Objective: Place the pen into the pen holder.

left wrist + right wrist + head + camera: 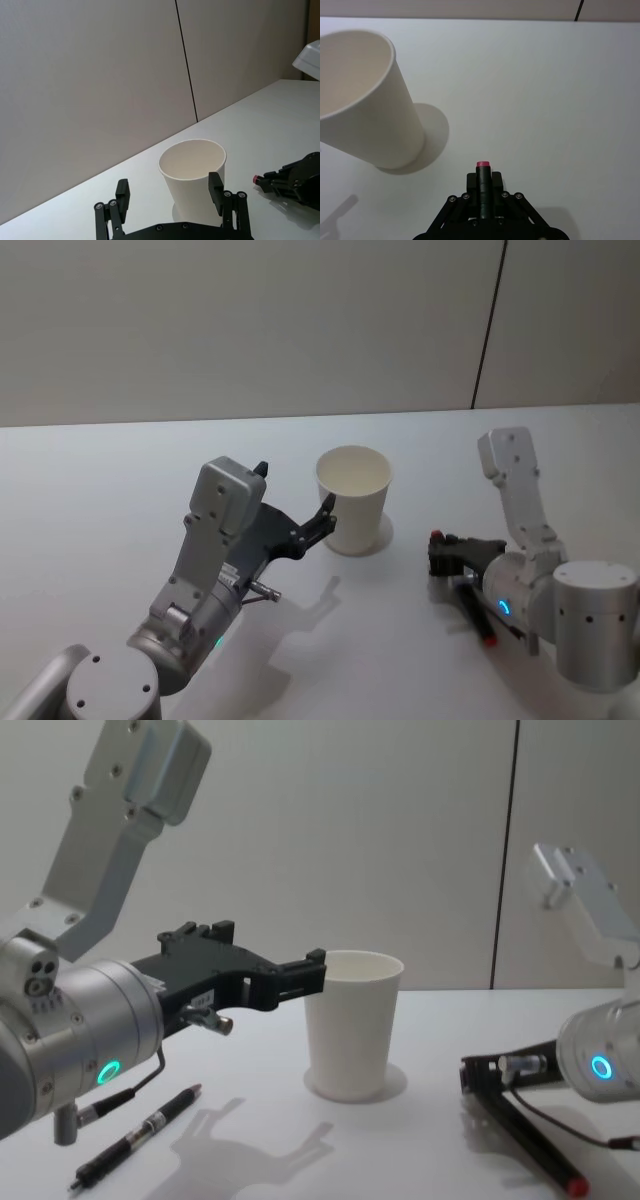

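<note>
Right of middle on the tabletop (120, 470), one pen (482, 169), clamped low in the closed jaws of the right gripper (483, 179), lay near the central cup (353, 498); the left gripper (169, 186), jaws wide beside its rim, risked toppling that light cup by a nudge.

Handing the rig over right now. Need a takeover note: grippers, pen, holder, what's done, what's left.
Left gripper: open, beside the pen holder on its left, not gripping it.
Right gripper: shut on the pen, low by the table, to the right of the holder.
A second pen lies on the table beneath the left arm.
Done: pen grasped.
Left: lift it, carry it over the holder, drop it in.
</note>
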